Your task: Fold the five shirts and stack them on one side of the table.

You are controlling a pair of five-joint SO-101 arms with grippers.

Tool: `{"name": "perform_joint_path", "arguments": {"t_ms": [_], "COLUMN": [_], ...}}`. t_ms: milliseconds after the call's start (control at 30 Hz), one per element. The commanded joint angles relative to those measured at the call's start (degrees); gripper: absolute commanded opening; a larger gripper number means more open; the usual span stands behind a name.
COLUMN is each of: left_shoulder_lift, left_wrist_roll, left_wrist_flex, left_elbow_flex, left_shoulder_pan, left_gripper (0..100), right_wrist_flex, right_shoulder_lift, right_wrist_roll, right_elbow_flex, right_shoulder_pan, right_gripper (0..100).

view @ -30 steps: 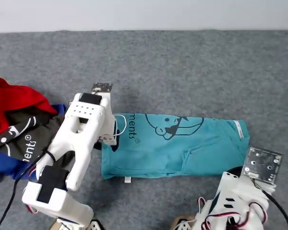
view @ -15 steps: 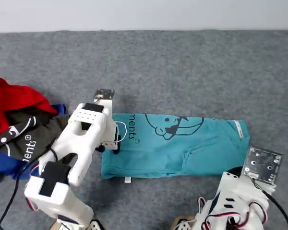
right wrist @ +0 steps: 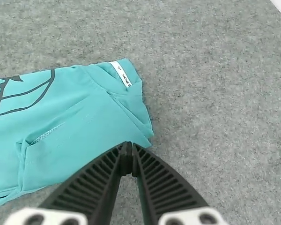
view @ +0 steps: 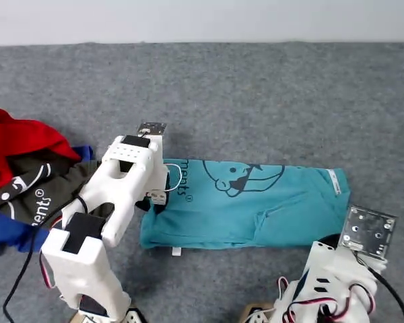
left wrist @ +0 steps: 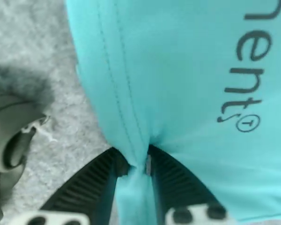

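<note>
At teal shirt (view: pixel 256 202) edge nearest the clothes pile (view: pixel 20 175), L claw (left wrist: pixel 138 168) is clamped on a pinched fold; shirt lies on grey counter (view: pixel 269 101). R claw (right wrist: pixel 129 159), jaws together, hovers by shirt's collar corner.

Your tabletop (view: pixel 289 101) is covered in rough, grey, felt-like carpet. The teal shirt (view: pixel 289 208) on it is smooth matt cloth with stitched seams. At the shirt's edge, your left hand (left wrist: pixel 136 165) is ribbed black plastic.
</note>
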Motion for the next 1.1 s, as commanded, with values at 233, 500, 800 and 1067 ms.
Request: {"name": "perform_joint_path", "arguments": {"t_ms": [233,500,800,1067], "left_shoulder_lift": [-0.1,-11.4,-18.9,-24.0], "left_wrist_roll": [-0.2,-2.5,-12.8,-8.7], "left_wrist_flex": [1.2,3.9,9.8,20.6], "left_elbow_flex": [0.1,-0.2,-3.0,-15.2], "left_shoulder_pan": [-2.8,-4.0,-12.4,-2.5], "left_gripper": [1,1,1,1], "right_wrist_flex": [-1.2,-1.2,-1.2,-1.2], "right_shoulder_lift": [0.0,0.0,0.0,0.0], "right_wrist_roll": [-0.4,-0.4,-0.4,-0.4], "right_elbow_flex": [-0.3,-0.3,-0.2,-0.2], "right_shoulder_pan": [0.6,0.6,0.6,0.6], "right_gripper": [0.9,0.9,0.9,0.9]}}
